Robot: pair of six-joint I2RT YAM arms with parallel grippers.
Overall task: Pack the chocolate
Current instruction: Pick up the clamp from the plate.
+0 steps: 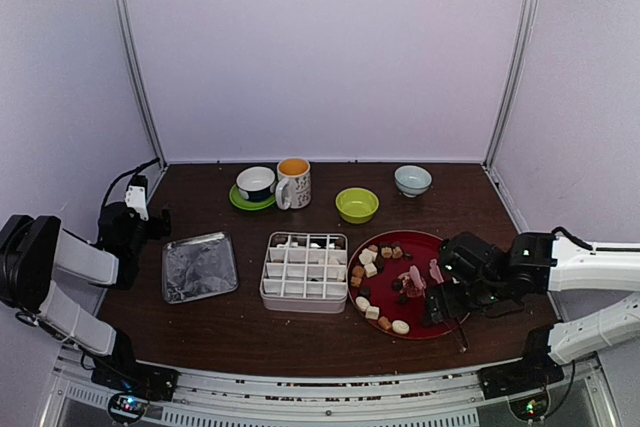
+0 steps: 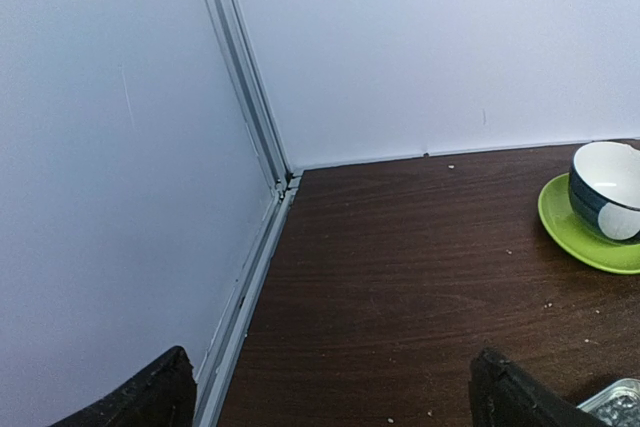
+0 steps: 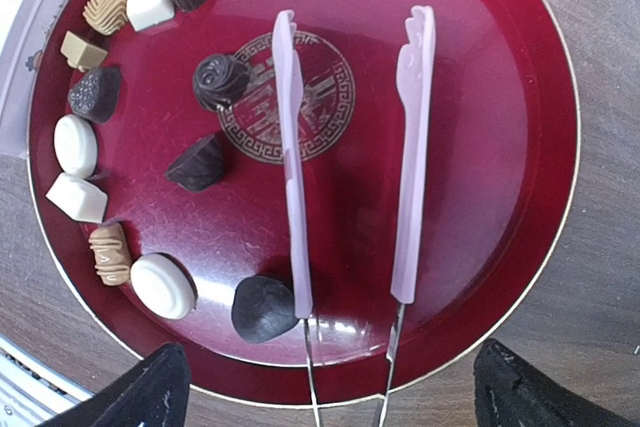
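The right claw hangs low over the near edge of the red plate, its fingers spread wide and pinching nothing. Between them the pink tongs lie across the plate, both arms apart and clear of either finger. The chocolate sits on the same plate, mostly in an arc along the rim on the wrist view's left side: white, cream, tan and dark pieces. One dark dome lies nearest the claw, touching the lower end of one tong arm. A dark swirl sits just beside that same arm, further out.

In the top view the plate stands just beside a white divided box, where a few pale lumps occupy the far row. The left claw is likewise spread and empty. It hangs over bare bench near a cup on a green saucer, well apart from the chocolate.
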